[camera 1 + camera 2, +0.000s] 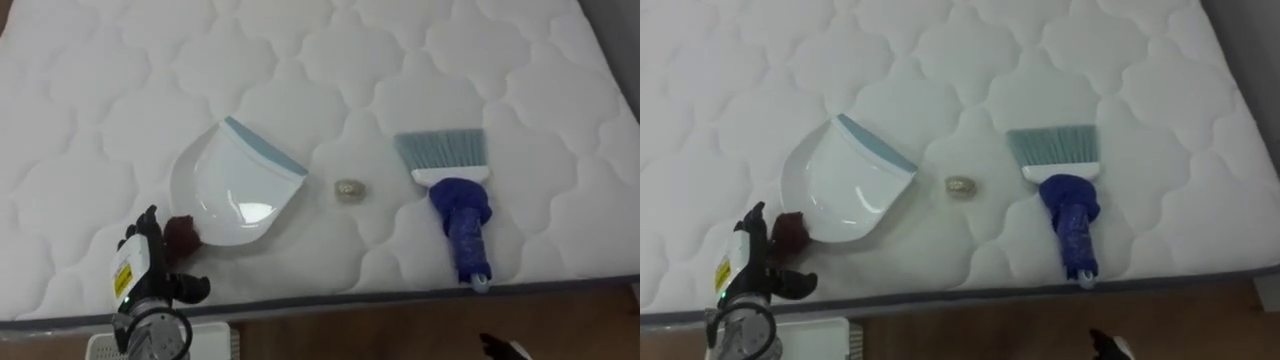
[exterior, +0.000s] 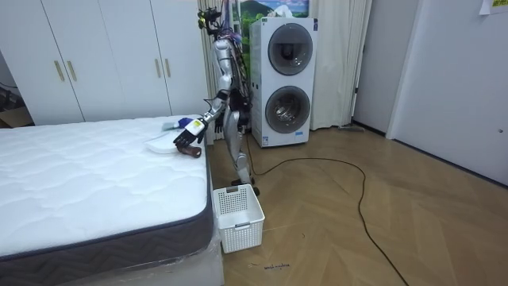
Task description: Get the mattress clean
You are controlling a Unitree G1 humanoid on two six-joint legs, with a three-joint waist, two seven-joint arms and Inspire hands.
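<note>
My left hand (image 1: 150, 262), fingers loosely spread, hovers beside the dark red handle (image 1: 182, 232) of the white plastic dustpan (image 1: 235, 190) on the white quilted mattress (image 1: 100, 80). Right of it lie a small crumpled scrap (image 1: 348, 189) and a blue hand brush (image 1: 460, 215).

There is one bed (image 1: 120, 90), with a white quilted top. On it I count three things: one white dustpan (image 1: 235, 185), one hand brush (image 1: 455, 200) with a blue handle, and one small beige scrap (image 1: 348, 189) between them. On the floor beside the bed stands one white basket (image 2: 238, 216). By the far wall there are two machines (image 2: 284, 49) with round doors, one stacked upon the other. One white cupboard (image 2: 111, 56) shows four golden handles (image 2: 57, 71), in two pairs. One pale curtain (image 2: 333, 63) hangs next to the machines.
</note>
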